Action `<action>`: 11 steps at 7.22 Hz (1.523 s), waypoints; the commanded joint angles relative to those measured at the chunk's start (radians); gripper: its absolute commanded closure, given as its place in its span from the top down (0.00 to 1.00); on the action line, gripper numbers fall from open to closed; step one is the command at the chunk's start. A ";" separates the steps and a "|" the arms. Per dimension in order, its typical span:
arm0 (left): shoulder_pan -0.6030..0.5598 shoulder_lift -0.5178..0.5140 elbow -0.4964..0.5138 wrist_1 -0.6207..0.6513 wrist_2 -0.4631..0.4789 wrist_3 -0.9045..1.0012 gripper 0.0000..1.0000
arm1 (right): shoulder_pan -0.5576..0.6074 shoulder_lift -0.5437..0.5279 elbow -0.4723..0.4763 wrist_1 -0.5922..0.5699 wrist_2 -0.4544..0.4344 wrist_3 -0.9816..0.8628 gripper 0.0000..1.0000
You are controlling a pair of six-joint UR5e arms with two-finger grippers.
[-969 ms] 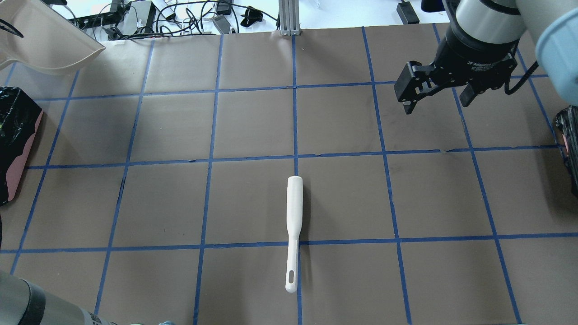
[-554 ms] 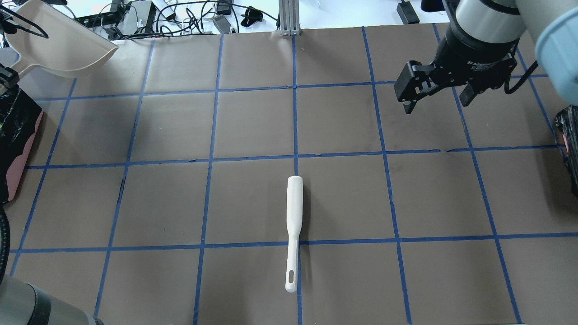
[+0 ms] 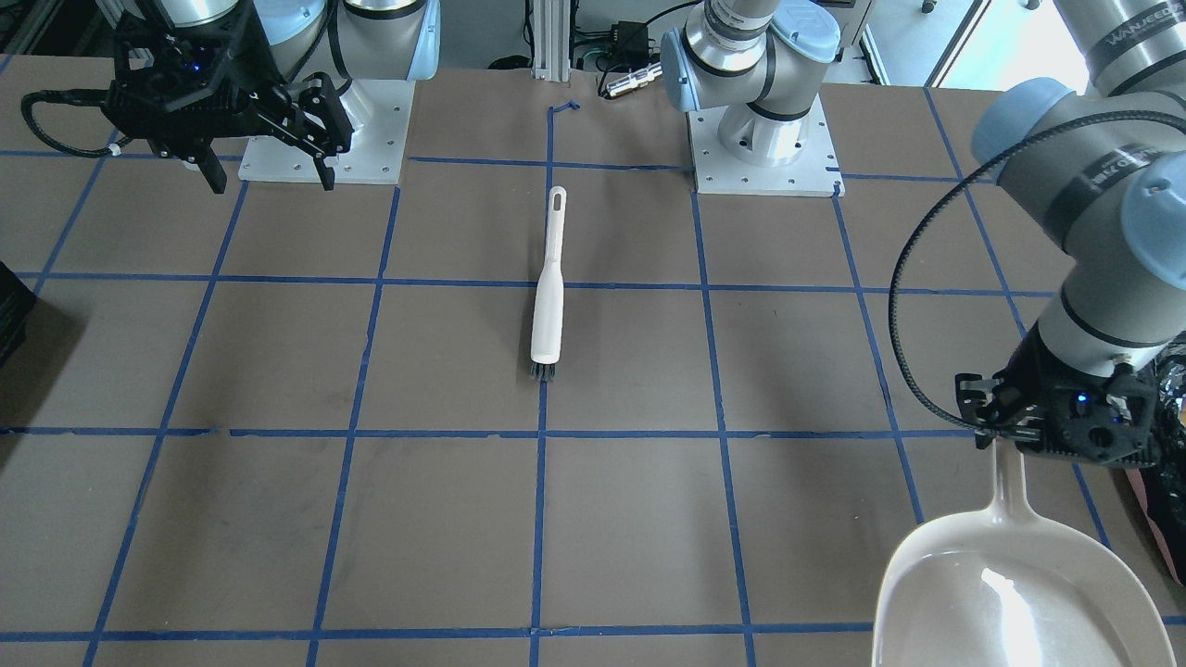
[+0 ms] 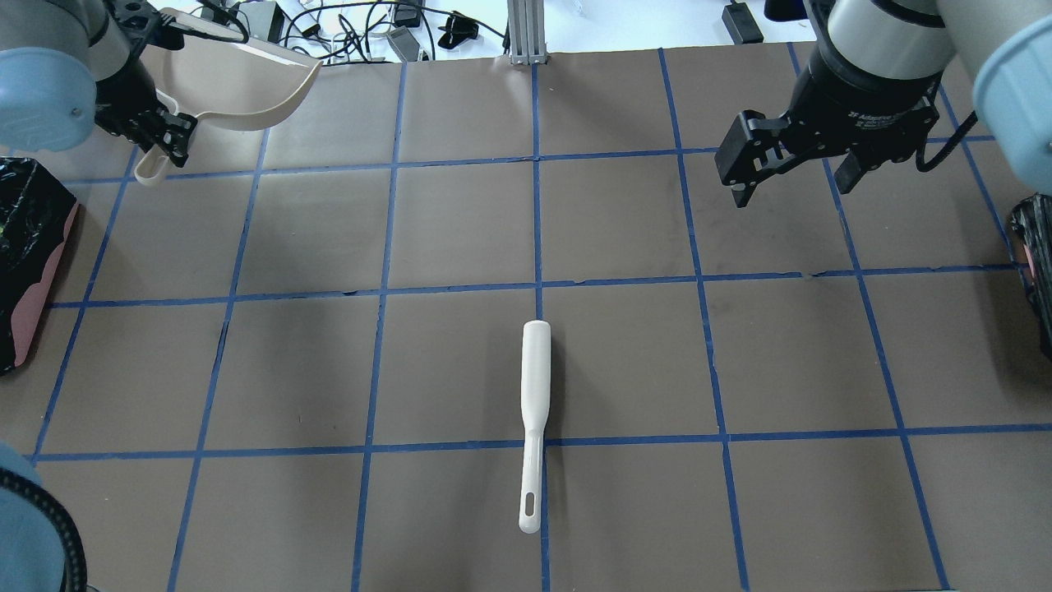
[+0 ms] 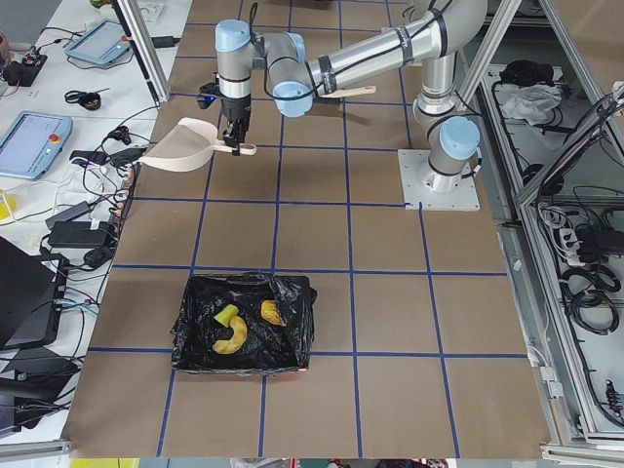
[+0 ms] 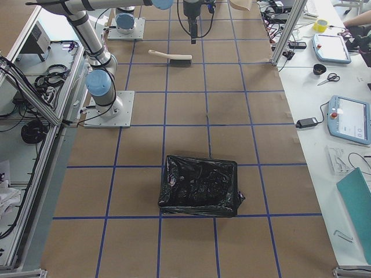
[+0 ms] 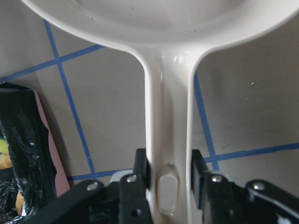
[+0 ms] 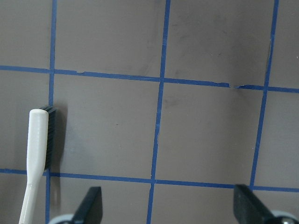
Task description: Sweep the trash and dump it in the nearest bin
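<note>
Cream dustpan (image 4: 246, 82) pinched by its handle in left gripper (image 7: 170, 172), held over left side of table near operators' edge. Right gripper (image 4: 793, 185) spread wide, gripping nothing, hovering over right side of brown table (image 4: 625, 222). White brush (image 4: 534, 386) lying flat at table centre, well apart from both grippers. Trash (image 5: 230, 331), yellow and orange pieces, inside black-lined bin (image 5: 297, 331) at table's left end.
</note>
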State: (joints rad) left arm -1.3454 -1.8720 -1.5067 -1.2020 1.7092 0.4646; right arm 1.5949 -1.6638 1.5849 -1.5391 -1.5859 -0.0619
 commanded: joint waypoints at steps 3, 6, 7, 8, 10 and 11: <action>-0.161 -0.021 0.005 -0.082 -0.170 -0.245 0.00 | 0.000 -0.002 0.000 0.001 0.001 -0.001 1.00; -0.230 -0.050 0.009 -0.073 -0.223 -0.310 0.00 | 0.002 -0.001 0.001 0.004 0.001 0.001 1.00; -0.288 -0.061 0.006 -0.077 -0.214 -0.331 0.00 | 0.004 -0.001 0.004 0.004 0.001 0.001 1.00; -0.337 -0.082 0.009 -0.070 -0.168 -0.412 0.00 | 0.002 -0.001 0.021 -0.004 0.000 0.001 1.00; -0.392 -0.130 0.014 -0.057 -0.165 -0.448 0.00 | 0.002 -0.010 0.033 -0.009 0.000 0.001 1.00; -0.428 -0.159 0.016 -0.025 -0.171 -0.505 0.00 | 0.002 -0.013 0.035 -0.007 -0.002 0.001 1.00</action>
State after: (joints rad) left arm -1.7320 -1.9978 -1.4935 -1.2549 1.5406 0.0128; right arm 1.5969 -1.6718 1.6165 -1.5464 -1.5865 -0.0614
